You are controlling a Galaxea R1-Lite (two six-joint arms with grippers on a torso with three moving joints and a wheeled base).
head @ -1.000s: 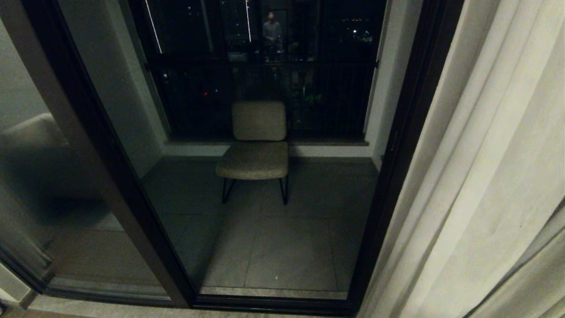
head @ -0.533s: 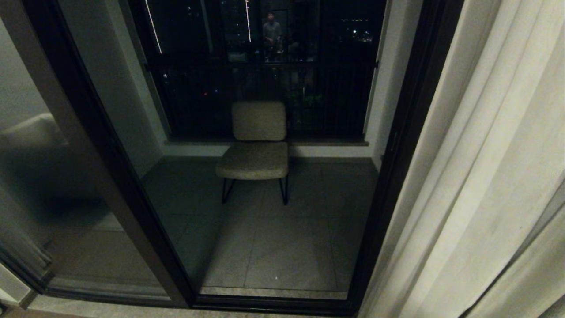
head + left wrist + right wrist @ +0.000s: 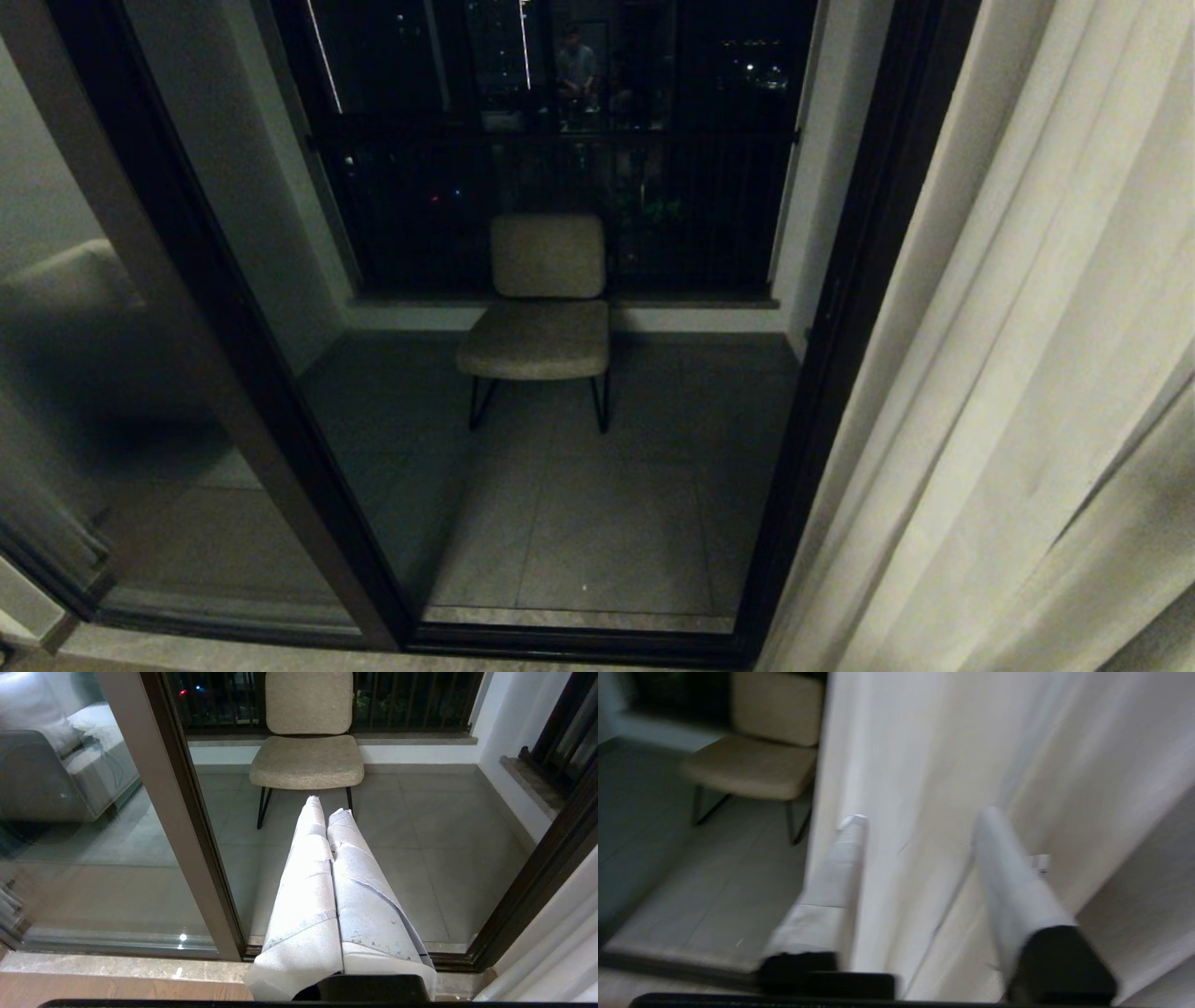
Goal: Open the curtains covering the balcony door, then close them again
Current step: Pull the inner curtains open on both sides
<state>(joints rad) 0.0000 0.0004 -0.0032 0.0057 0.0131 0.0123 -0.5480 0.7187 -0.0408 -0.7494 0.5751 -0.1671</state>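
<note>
One cream-white panel of the curtains (image 3: 1027,373) hangs bunched at the right, leaving the balcony door (image 3: 840,308) with its dark frame and clear panes uncovered. Neither gripper shows in the head view. In the right wrist view my right gripper (image 3: 920,815) is open, its white-wrapped fingers (image 3: 831,877) spread on either side of a fold near the curtains' (image 3: 924,742) left edge. The fabric runs between the fingers. My left gripper (image 3: 327,805) is shut and empty, held low in front of the door frame (image 3: 196,826).
A beige chair (image 3: 546,308) with thin black legs stands on the tiled balcony floor beyond the glass, before a dark railing. A person's reflection (image 3: 574,65) shows high in the glass. The door's sill (image 3: 117,966) runs along the floor just ahead.
The folds at the curtain's lower right have shifted and the dark gap there has narrowed. The door, the chair and the view itself have stayed put.
</note>
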